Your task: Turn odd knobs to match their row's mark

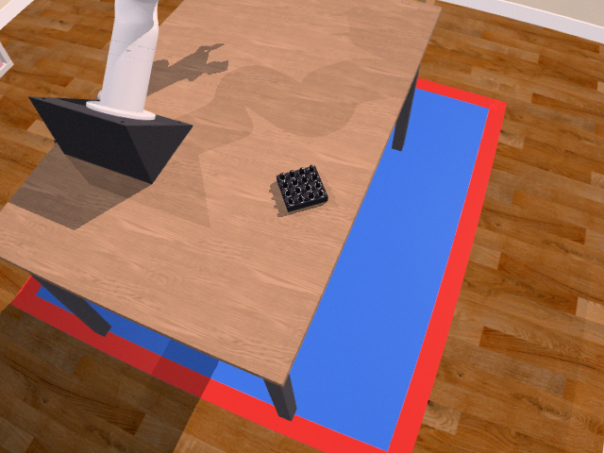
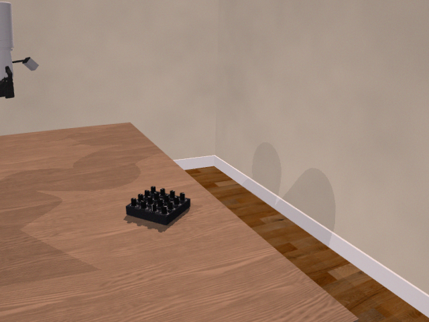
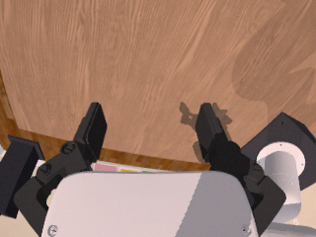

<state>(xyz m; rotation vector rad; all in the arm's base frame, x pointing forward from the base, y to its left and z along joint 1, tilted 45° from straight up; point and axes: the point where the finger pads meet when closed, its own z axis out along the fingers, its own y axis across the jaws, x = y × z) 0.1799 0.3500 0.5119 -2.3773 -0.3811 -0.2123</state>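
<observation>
The flat, square black knob box (image 1: 307, 205) (image 2: 147, 217), bearing a grid of short upright cylindrical knobs, lies on the brown wood-grained tabletop (image 1: 205, 277) (image 2: 208, 270) (image 3: 143, 59), well apart from the black wedge-shaped arm base (image 1: 105, 143) (image 3: 307, 135). The black two-fingered gripper (image 2: 7, 88) (image 3: 151, 114) is wide open and empty, away from the box. The step in hand is judged to be approach and inspection: identify the odd knobs from their white lines, then descend vertically, centred on one knob, with fingers narrowed enough to spare its close-set neighbours.
</observation>
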